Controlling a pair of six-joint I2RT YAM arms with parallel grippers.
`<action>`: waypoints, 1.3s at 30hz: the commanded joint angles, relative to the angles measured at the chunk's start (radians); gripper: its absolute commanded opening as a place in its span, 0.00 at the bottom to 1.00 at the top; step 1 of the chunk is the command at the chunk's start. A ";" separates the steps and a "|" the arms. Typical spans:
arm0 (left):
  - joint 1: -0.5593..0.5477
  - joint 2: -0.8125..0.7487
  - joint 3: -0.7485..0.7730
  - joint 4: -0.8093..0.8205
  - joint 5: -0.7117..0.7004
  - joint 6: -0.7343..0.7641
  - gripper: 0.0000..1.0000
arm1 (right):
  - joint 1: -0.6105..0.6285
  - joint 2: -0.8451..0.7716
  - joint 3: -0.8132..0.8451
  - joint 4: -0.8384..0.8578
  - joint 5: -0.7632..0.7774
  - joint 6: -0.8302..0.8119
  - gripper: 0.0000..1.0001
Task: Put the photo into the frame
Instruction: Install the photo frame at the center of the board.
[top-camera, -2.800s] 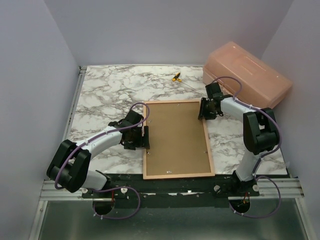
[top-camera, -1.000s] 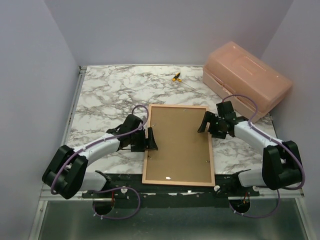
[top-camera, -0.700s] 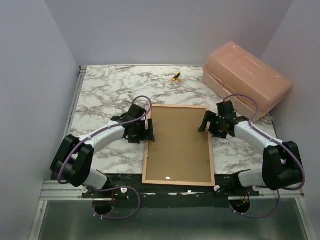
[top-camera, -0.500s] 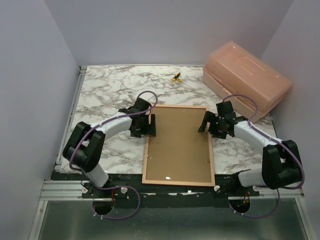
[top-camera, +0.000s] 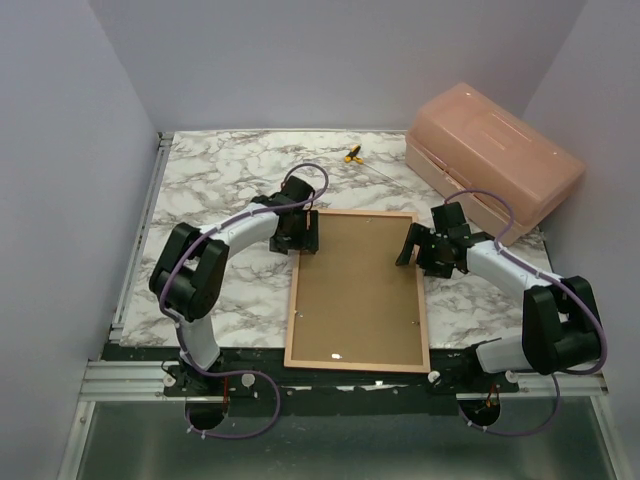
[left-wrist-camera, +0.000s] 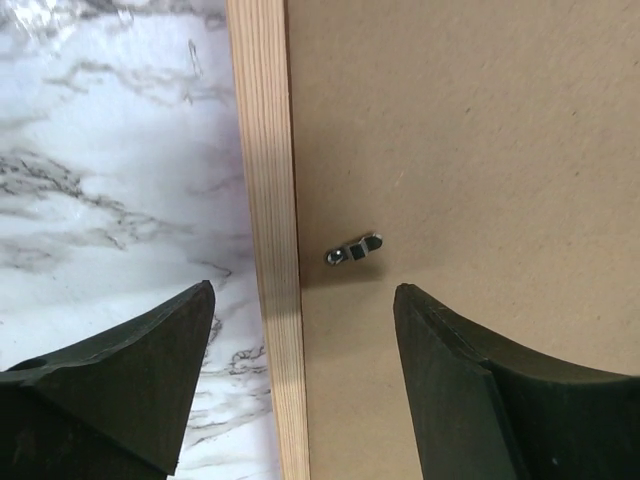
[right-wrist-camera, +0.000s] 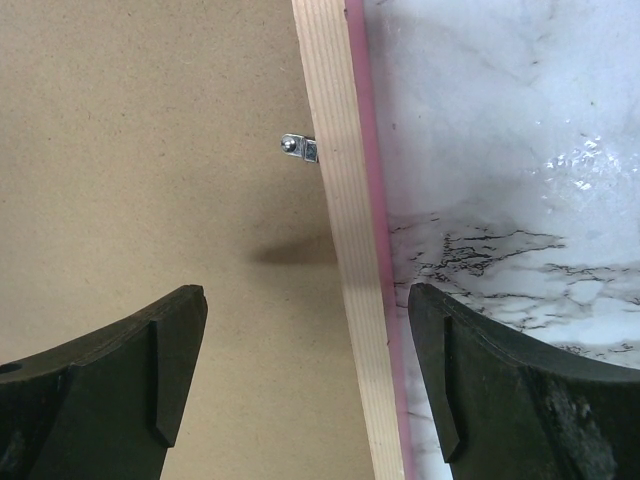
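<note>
Frame (top-camera: 355, 365) lies face down on the marble table (top-camera: 220, 190), its near end close to the arm bases. The light wood back is uppermost, and a thin pink strip shows along the outer edge in the right wrist view. A brown backing board (top-camera: 358, 290) sits flush inside the rim. The photo is not visible, and whether it lies under the board cannot be determined.

Left gripper (left-wrist-camera: 302, 292) is released, with its fingers straddling the left rail near the far corner, and grasps nothing. A small metal tab (left-wrist-camera: 353, 248) lies just ahead of it, resting on the board. Right gripper (right-wrist-camera: 307, 292) is likewise released and straddles the right rail, below a second tab (right-wrist-camera: 299, 147).

Assessment: the step in hand concerns the retaining tabs. The next move calls for fine fingertip contact on one tab, without shifting the frame.

Beyond the frame stand a salmon box (top-camera: 495, 145) and a small yellow item (top-camera: 352, 154).
</note>
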 joint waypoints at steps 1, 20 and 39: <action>0.004 0.047 0.068 -0.034 -0.049 0.032 0.70 | 0.000 0.013 -0.003 0.018 0.009 -0.003 0.89; 0.005 0.139 0.080 0.002 -0.072 0.024 0.35 | -0.001 0.022 -0.015 0.023 0.012 -0.007 0.89; 0.022 0.025 -0.028 0.087 0.019 -0.015 0.41 | 0.000 0.023 -0.045 0.035 -0.021 -0.014 0.89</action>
